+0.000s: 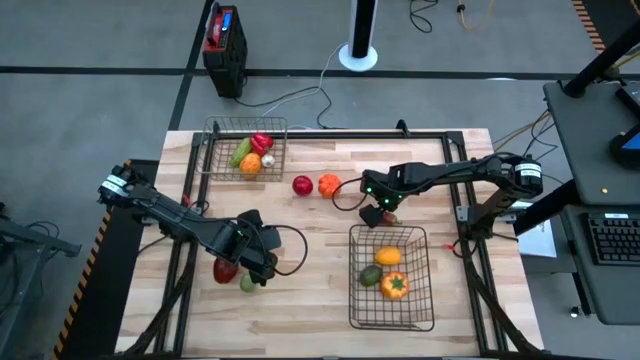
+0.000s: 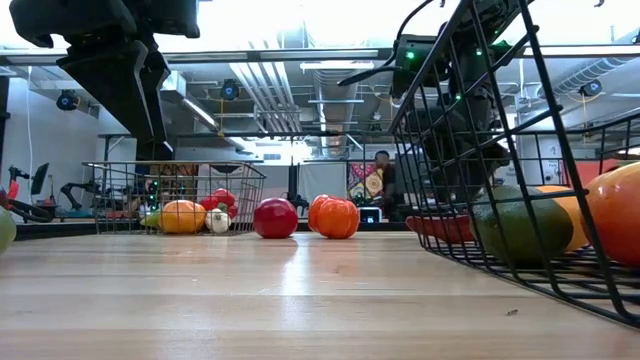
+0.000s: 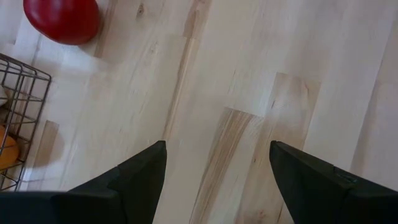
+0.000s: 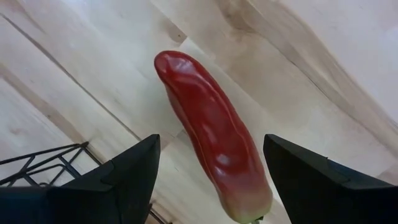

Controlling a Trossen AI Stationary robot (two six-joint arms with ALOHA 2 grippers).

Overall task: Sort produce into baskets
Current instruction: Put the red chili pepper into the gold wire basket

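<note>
Large basket (image 1: 391, 320): near edge of the surface (image 1: 330, 340), right of centre; holds a yellow piece (image 1: 387, 255), a green piece (image 1: 371, 275) and an orange piece (image 1: 395, 285).
Left gripper (image 1: 262, 262): near-left area, over bare wood; fingers (image 3: 134, 180) spread wide, nothing between them. The high view shows a red piece (image 1: 225, 268) and a green piece (image 1: 247, 284) beside it; the left wrist view does not show these two.
Right gripper (image 1: 376, 214): just beyond the large basket's far edge; fingers (image 4: 124, 177) wide apart, either side of a long red pepper (image 4: 214, 140) lying on the wood. Contact cannot be told. Only the right wrist view shows the pepper clearly.
Loose pieces: a red apple (image 1: 302, 185) and an orange tomato-like piece (image 1: 328, 184), mid-surface; the low view shows them side by side, apart.
Small basket (image 1: 215, 150): far-left corner; holds red, green, orange and white pieces.
Low view only: a person (image 2: 378, 180) in the room behind.
</note>
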